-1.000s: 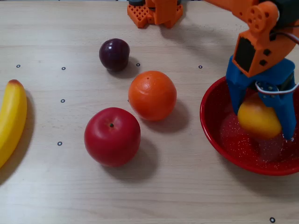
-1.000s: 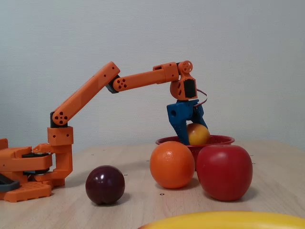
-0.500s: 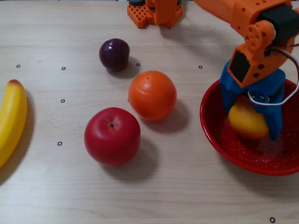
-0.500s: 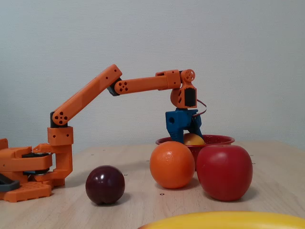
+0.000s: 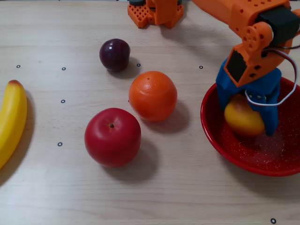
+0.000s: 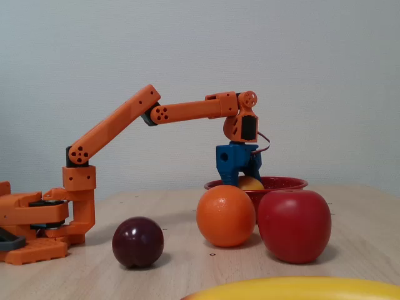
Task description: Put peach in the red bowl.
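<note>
Nearest the camera in a fixed view lies the banana [image 5: 11, 119] at the left edge, with the red apple [image 5: 112, 137] and the orange [image 5: 153, 95] just beyond it and the dark plum [image 5: 115, 54] farther back – none of them has budged. What has changed is on the right: over the last second the gripper [image 5: 245, 118] has come down and drifted left, so the peach [image 5: 243, 118] now sits low inside the red bowl [image 5: 220, 143], only its top showing above the rim from the side. The blue fingers [image 5: 271, 105] are clamped on it yet, so I'd say only the release remains. The peach looks smooth, yellow-orange, round, unmarked.
</note>
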Available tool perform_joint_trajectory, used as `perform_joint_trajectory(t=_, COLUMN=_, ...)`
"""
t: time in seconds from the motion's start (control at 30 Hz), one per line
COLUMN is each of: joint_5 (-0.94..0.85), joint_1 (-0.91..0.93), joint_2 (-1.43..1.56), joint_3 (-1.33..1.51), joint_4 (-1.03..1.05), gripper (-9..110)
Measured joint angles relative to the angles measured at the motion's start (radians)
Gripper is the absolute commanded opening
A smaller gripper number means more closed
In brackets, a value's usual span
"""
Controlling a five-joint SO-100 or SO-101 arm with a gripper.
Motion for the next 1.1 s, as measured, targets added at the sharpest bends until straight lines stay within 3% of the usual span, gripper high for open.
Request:
perform_joint_trajectory(t=0.87, joint_5=-0.049, joint_1=0.038, joint_2=0.005, joint_3=-0.092, joint_4=0.014, gripper=42)
perform_joint_trajectory(t=1.1, joint_5=-0.052, joint_1=0.058, joint_2=0.169, joint_3=-0.126, joint_4=0.014, gripper=42)
